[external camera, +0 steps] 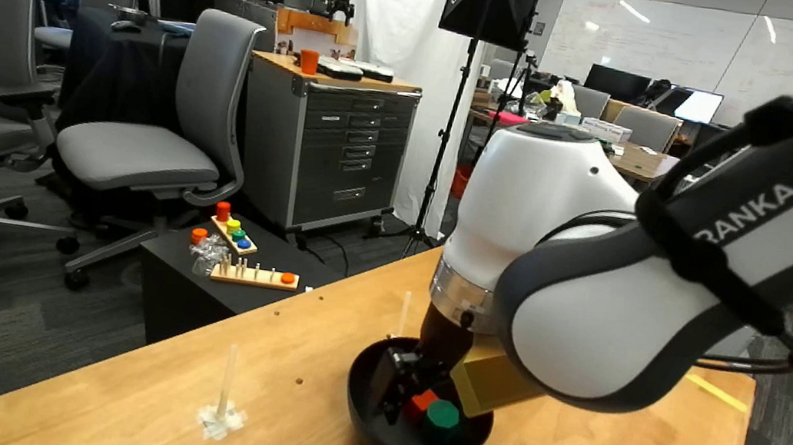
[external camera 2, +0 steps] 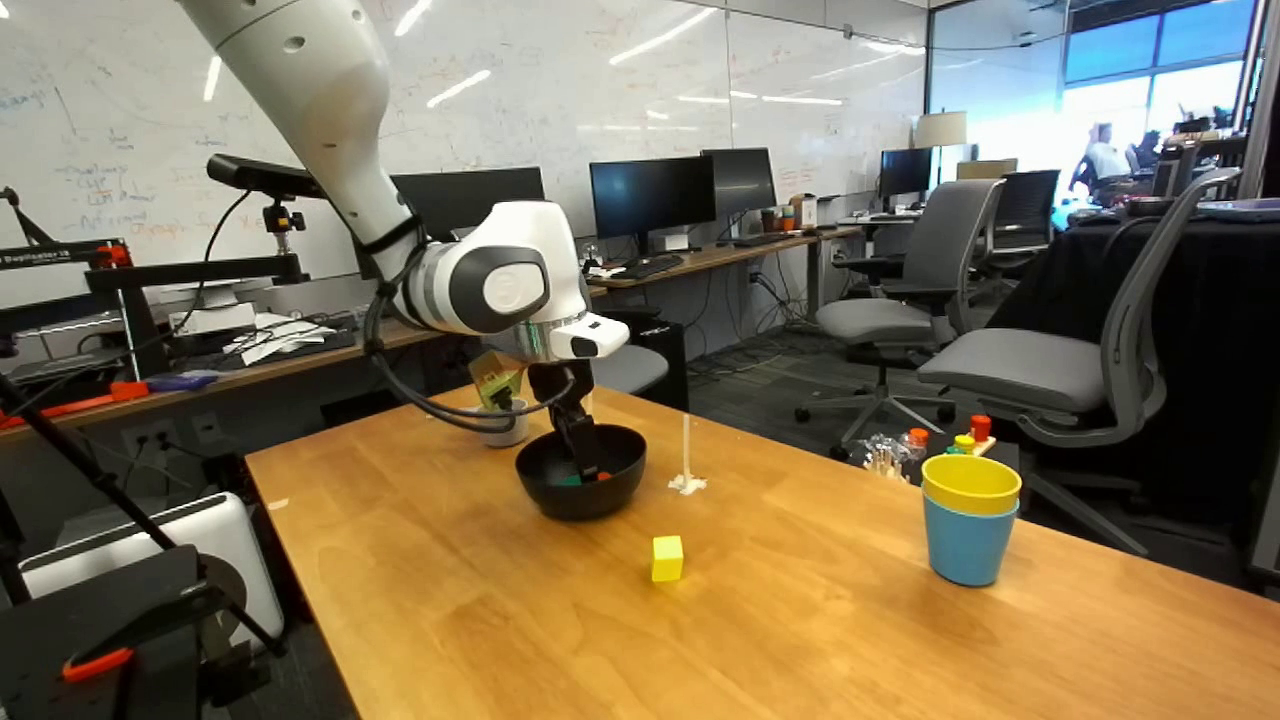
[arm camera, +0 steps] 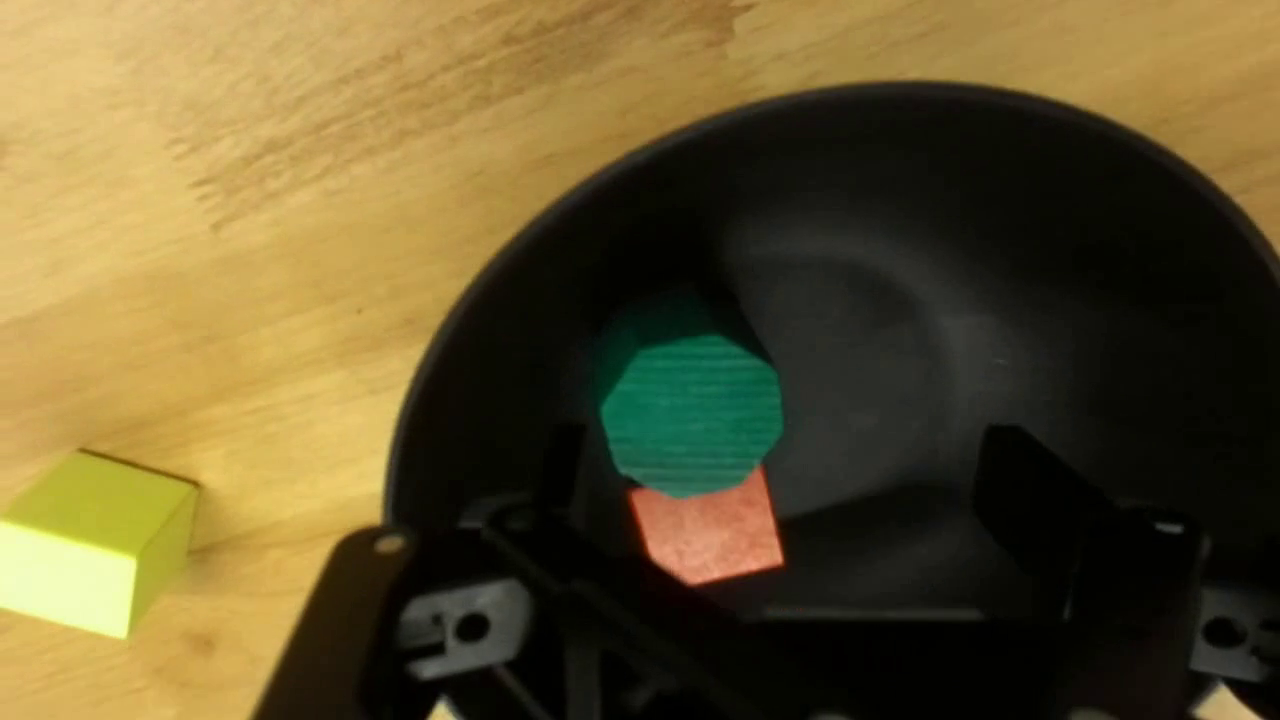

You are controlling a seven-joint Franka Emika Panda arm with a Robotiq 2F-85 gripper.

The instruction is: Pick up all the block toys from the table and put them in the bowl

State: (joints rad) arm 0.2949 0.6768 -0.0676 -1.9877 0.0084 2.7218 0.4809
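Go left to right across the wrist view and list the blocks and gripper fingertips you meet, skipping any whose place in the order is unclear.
Yellow block on the table → one gripper fingertip → green block in the bowl → opposite gripper fingertip.

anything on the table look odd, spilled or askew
Yes: in an exterior view a thin pale rod stands upright on the table, its base in a ragged whitish patch, perhaps tape or glue. That untidy, makeshift fixing looks odd.
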